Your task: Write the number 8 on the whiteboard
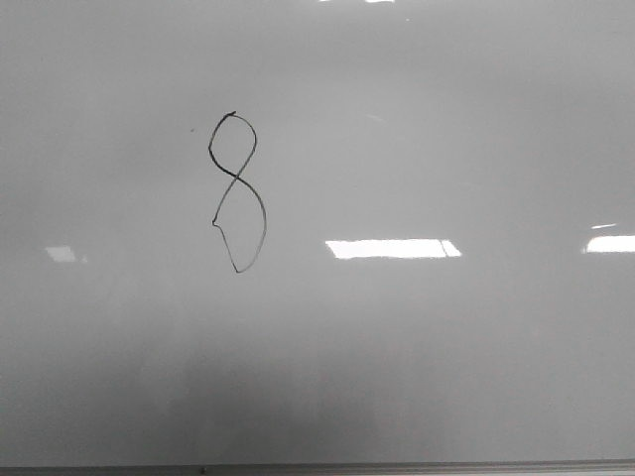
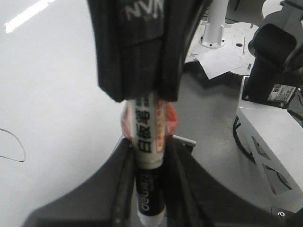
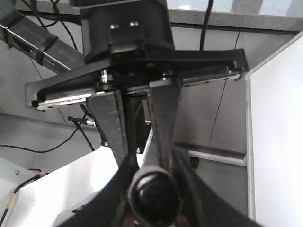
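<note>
- Plainly, the number 8 (image 1: 237, 191) stands drawn in thin black line on the whiteboard (image 1: 446, 119), left of the board's middle in the front view, with a small rounded upper loop and a larger lower loop that narrows to a point.
- Bright rectangular reflections (image 1: 392, 248) lie on the glossy surface to the right of the figure, and a thin metal edge (image 1: 397, 466) runs along the bottom of the board.
- In the left wrist view, the left gripper (image 2: 149, 165) has its fingers (image 2: 124, 177) clamped on a marker (image 2: 149, 142), a white barrel with black characters and a red-orange label, held off the board; a curve of black line (image 2: 14, 146) shows on the white surface beside it.
- In the right wrist view, the right gripper (image 3: 154, 182) has its fingers (image 3: 163, 118) drawn together around a dark round object (image 3: 154, 191); what it is cannot be told.
</note>
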`<state>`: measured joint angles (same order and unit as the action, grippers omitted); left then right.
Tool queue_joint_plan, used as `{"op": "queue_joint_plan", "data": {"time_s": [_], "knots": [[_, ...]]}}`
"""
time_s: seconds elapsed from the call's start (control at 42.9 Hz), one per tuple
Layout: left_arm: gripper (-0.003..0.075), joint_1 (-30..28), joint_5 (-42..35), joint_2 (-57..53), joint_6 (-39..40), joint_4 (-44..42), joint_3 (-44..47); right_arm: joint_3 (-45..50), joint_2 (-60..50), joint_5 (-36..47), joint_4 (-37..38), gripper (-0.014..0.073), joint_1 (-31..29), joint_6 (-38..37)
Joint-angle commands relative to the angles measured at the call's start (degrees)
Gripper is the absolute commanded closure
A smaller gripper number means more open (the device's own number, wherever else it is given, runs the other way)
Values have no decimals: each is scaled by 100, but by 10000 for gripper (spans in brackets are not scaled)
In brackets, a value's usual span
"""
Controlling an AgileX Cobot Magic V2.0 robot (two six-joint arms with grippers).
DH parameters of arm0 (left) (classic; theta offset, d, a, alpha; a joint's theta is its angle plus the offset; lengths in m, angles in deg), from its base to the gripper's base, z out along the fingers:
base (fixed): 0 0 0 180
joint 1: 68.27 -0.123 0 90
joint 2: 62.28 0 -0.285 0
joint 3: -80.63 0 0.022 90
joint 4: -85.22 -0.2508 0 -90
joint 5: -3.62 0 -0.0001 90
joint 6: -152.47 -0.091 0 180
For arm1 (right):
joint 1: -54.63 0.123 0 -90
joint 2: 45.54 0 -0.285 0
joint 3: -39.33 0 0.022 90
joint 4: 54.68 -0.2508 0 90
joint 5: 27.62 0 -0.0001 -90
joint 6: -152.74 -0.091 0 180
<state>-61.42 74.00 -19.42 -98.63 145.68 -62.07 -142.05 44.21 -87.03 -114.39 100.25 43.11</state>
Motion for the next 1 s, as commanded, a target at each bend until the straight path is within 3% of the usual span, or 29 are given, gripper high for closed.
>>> {"op": "queue_joint_plan", "data": {"time_s": [0.0,0.093,0.28,0.373,0.559,0.699,0.885,0.978], "knots": [[740,46,-95,61,3,375,-173,-203,-179,106,-486,624,-12,-13],[741,46,-95,61,3,362,-173,-203,-179,119,-528,531,-12,-13],[741,46,-129,61,146,224,-173,-205,-204,180,-556,184,-12,-146],[741,46,-269,61,435,-109,-173,-216,-277,270,-550,96,-48,-183],[741,46,-994,61,1703,-1069,-173,-216,-681,491,-320,119,-545,-497],[741,46,-1782,61,2781,-1584,-173,-15,-1182,718,315,238,-1130,-1113],[741,46,-2335,61,3392,-1913,-173,1027,-2277,1254,988,367,-1949,-1827],[741,46,-2535,61,3489,-2187,-173,1815,-3059,1702,1087,479,-2358,-2121]]}}
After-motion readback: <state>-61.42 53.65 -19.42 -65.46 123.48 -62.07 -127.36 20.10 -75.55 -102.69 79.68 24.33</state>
